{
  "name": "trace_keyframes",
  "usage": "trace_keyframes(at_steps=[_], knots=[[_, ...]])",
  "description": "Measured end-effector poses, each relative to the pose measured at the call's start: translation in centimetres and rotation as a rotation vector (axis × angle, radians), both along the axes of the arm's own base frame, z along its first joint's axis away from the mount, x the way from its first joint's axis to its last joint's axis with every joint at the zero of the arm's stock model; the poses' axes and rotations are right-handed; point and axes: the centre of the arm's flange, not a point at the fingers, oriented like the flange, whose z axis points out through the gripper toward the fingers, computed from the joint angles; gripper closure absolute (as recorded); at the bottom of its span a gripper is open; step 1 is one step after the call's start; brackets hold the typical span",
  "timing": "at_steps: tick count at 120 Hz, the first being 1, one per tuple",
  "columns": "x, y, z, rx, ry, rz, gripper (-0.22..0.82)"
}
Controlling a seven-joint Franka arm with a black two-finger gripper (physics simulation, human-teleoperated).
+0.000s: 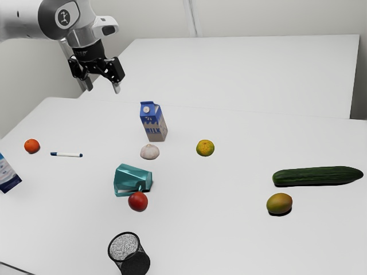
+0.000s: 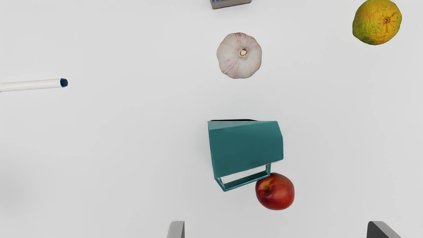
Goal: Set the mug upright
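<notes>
The jaws stand wide and empty. Well below them, the teal mug point(image 2: 246, 145) lies on its side on the table point(image 2: 115, 148), handle by the red fruit point(image 2: 276, 192). Uprighting isn't achieved here; gripping, turning and releasing are left.

In the exterior view, a white table point(image 1: 218, 235) carries an orange point(image 1: 32, 146), a pen point(image 1: 69, 154) and a box point(image 1: 7, 176) at left; a milk carton point(image 1: 153, 123), garlic point(image 1: 149, 152) and a yellow-green citrus point(image 1: 205, 148) above centre; a tipped teal mug point(image 1: 133, 176) by a red fruit point(image 1: 137, 201) left of centre; a black cup point(image 1: 135, 263) at bottom; a cucumber point(image 1: 315, 176) and mango point(image 1: 279, 203) at right.
</notes>
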Motion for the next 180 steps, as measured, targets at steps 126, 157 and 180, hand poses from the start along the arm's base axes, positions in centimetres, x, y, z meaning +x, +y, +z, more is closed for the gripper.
trace_keyframes(at_steps=[126, 157, 180], knots=[[-0.3, 10.2, -17.7, -0.437, 0.034, -0.024, 0.00], [0.2, 13.3, -22.7, -0.516, 0.028, -0.059, 0.00], [-0.1, 15.5, -26.3, -0.578, 0.021, -0.079, 0.00]])
